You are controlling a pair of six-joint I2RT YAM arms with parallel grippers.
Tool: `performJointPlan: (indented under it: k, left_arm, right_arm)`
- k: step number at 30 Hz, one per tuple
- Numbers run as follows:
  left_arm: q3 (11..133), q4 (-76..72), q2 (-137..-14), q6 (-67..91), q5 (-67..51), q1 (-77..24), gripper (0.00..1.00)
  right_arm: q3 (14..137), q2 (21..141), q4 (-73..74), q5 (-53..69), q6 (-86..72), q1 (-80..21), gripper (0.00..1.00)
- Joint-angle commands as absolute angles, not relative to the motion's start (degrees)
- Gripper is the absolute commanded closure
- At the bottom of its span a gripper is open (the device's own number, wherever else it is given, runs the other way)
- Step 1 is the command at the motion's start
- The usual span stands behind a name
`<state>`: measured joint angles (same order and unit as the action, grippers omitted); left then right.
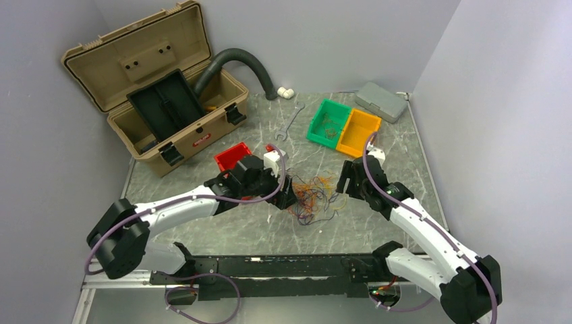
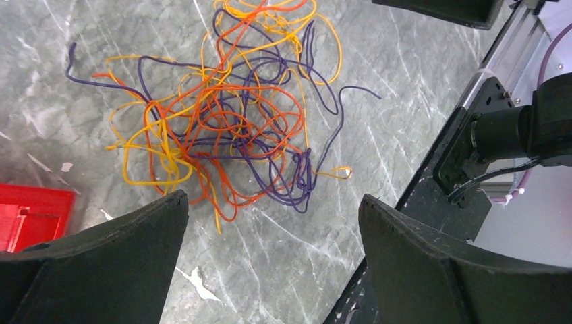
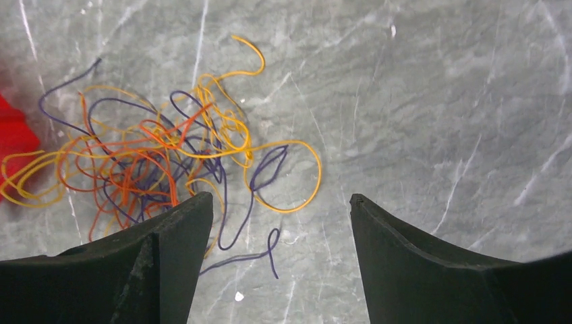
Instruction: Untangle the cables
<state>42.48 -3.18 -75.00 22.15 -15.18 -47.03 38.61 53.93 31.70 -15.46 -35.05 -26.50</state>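
cables in one loose tangle at the centre of the top view, flat on the grey marbled bench. orange, yellow and dark purple strands looped through one another, a few stray ends trailing outward.

left hand seen from its wrist camera with fingers at the two lower corners of the frame, spread wide, gripping nothing. mostly bare bench in the gap. tangle in the upper middle of that frame, its lowest loops dipping into the top of the gap close to the lower-left finger, not touching it as far as can be seen. corner of red bin at the left edge.

right hand likewise wide apart and holding nothing. tangle at the left of its frame, some strands passing behind the tip of the lower-left finger, contact impossible to tell. one yellow loop and one purple end reaching toward the gap.

from above, one hand on each side of the heap, both near it. open tan toolbox at upper left with dark corrugated hose coming out of it. green bin and orange bin side by side at upper centre, grey case beyond them.
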Motion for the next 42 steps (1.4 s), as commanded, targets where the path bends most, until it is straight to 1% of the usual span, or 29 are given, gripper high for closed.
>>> performJointPlan:
  k: [1,6,9,13,14,16,17,19,21,22,26,29,33,34,36,39,40,41,42]
  left_arm:
    - [45.33,-7.58,-78.27,22.01,-15.77,-47.55,0.02]
    - [44.81,-9.45,-79.73,22.32,-16.56,-47.6,0.02]
    - [44.72,-9.98,-80.58,22.05,-16.83,-47.64,0.01]
    - [45.1,-10.94,-83.35,21.67,-16.57,-47.65,0.01]
    - [45.23,-11.17,-84.09,21.67,-16.72,-47.62,0.01]
    - [45.88,-11.5,-85.33,21.71,-16.83,-47.59,0.02]
    - [46.19,-11.37,-85.81,21.71,-16.7,-47.63,0.02]
    - [46.76,-10.89,-86.28,21.64,-16.21,-47.68,0.02]
    - [47.39,-9.98,-86.48,21.54,-15.07,-47.62,0.02]
    - [47.78,-8.94,-86.51,21.69,-14.02,-47.62,0.02]
    - [49.03,-4.95,-86.0,21.93,-10.22,-47.62,0.03]
    - [48.83,-4.7,-84.86,21.85,-10.03,-47.56,0.03]
    - [48.77,-3.9,-83.5,21.78,-9.5,-47.56,0.03]
    - [48.78,-3.61,-83.23,21.77,-9.34,-47.57,0.03]
    - [49.01,-2.82,-83.06,21.73,-8.83,-47.61,0.03]
    - [49.51,-1.78,-82.83,21.71,-8.44,-47.56,0.03]
    - [49.47,-1.86,-82.68,21.78,-8.46,-47.51,0.03]
    - [49.48,-1.97,-82.51,21.72,-8.52,-47.52,0.03]
    - [49.43,-2.01,-82.38,21.63,-8.48,-47.48,0.03]
  right_arm:
    - [37.0,53.31,31.72,-12.47,-35.64,-25.93,0.25]
    - [35.95,55.77,30.74,-12.21,-35.29,-25.85,0.29]
    - [35.85,57.81,29.65,-12.21,-35.36,-25.82,0.36]
    - [35.22,59.71,27.47,-11.24,-34.96,-25.91,0.48]
    - [35.13,60.01,26.9,-10.24,-34.82,-25.9,0.49]
    - [34.65,60.71,25.15,-8.63,-34.93,-25.93,0.48]
    - [34.46,60.97,24.5,-8.34,-34.93,-25.93,0.46]
    - [34.43,61.81,22.86,-8.2,-34.33,-25.93,0.4]
    - [34.81,63.04,21.0,-8.59,-33.42,-25.92,0.31]
    - [34.95,63.9,19.69,-8.61,-32.59,-25.91,0.29]
    - [35.79,67.97,14.56,-8.01,-29.57,-25.94,0.27]
    - [37.23,72.28,12.27,-7.64,-28.36,-25.92,0.3]
    - [38.84,77.01,10.22,-7.6,-27.55,-26.01,0.39]
    - [39.11,77.7,9.8,-7.72,-27.28,-26.04,0.44]
    - [40.08,78.7,9.8,-8.03,-26.22,-26.34,0.56]
    - [41.52,77.88,10.65,-10.36,-24.34,-28.43,0.65]
    - [41.65,77.16,10.57,-11.67,-23.09,-29.45,0.7]
    - [41.74,76.63,10.43,-13.29,-22.11,-30.52,0.78]
    - [41.75,76.19,10.29,-13.94,-21.28,-31.31,0.9]
